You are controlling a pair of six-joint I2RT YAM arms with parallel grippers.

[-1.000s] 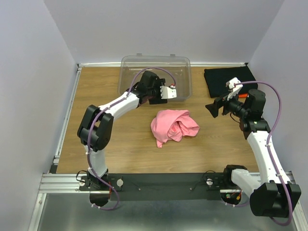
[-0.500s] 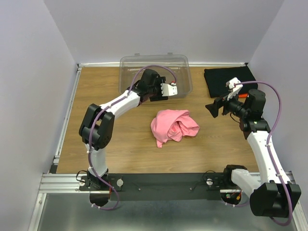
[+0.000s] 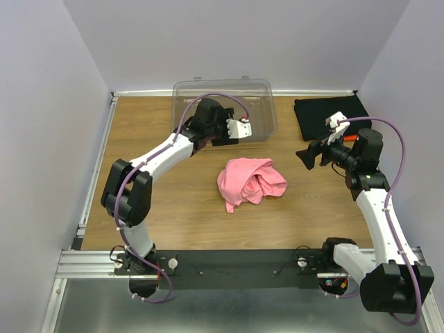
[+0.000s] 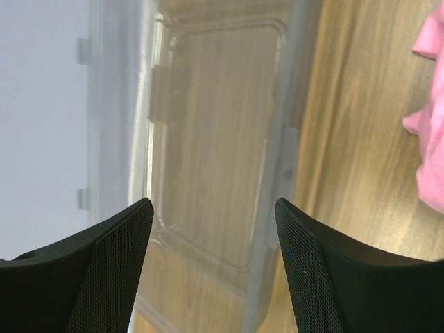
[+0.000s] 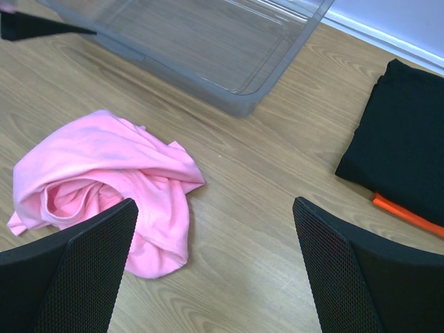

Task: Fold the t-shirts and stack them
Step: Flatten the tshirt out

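- Open wide, holding nothing: left gripper [image 4: 211, 208], by bin [image 3: 263, 104].
- Also open wide, empty: right gripper [image 5: 215, 205], near folded black shirt [image 3: 329, 114].
- Crumpled between them: pink shirt [image 3: 250, 182].

The overhead camera sits above and behind the arm bases, looking down and forward over the whole table [image 3: 173, 208], from the clear bin [image 3: 260, 87] at the far edge to the pink shirt [image 3: 250, 182] in the middle and the black shirt [image 3: 319, 111] at far right. The left wrist camera looks out between the tips of the left gripper [image 4: 211, 208], close to the bin, with a sliver of the pink shirt at its right edge. The right wrist camera looks down past the right gripper [image 5: 215, 205] from farther off, sharing bin and pink shirt with both other views and the black shirt with the overhead one.
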